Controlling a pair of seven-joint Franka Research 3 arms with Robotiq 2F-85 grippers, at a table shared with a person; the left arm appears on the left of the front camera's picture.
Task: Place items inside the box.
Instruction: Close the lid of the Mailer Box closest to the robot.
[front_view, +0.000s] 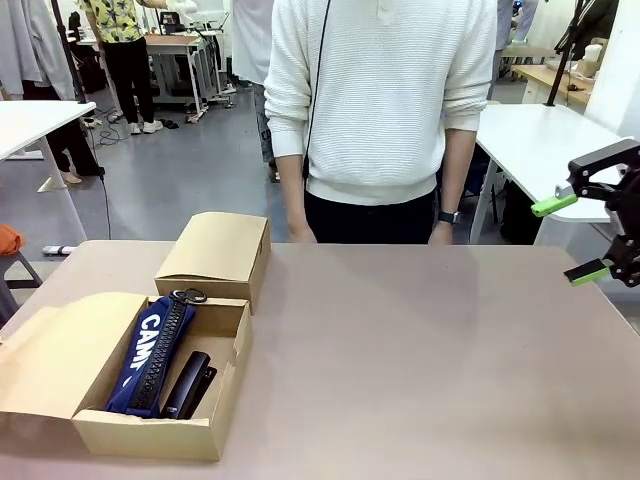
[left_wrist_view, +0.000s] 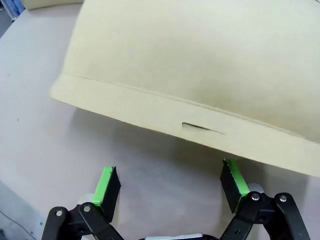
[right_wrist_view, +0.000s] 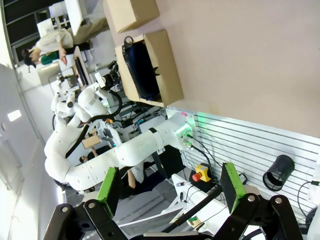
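Left gripper (left_wrist_view: 170, 185) spread wide, empty, low over the table just off the edge of the box's flap lid (left_wrist_view: 200, 75); right gripper (front_view: 578, 238) also spread, empty, raised at table's right edge, box (front_view: 160, 425) well apart across the table w/ navy pencil case (front_view: 150, 352) & black stapler (front_view: 188, 384) inside; narrower box (front_view: 215, 255) just behind; person (front_view: 380, 110) standing at far side.

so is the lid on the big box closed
No, the box lies open, flap folded out, with the pencil case and a stapler visible inside.
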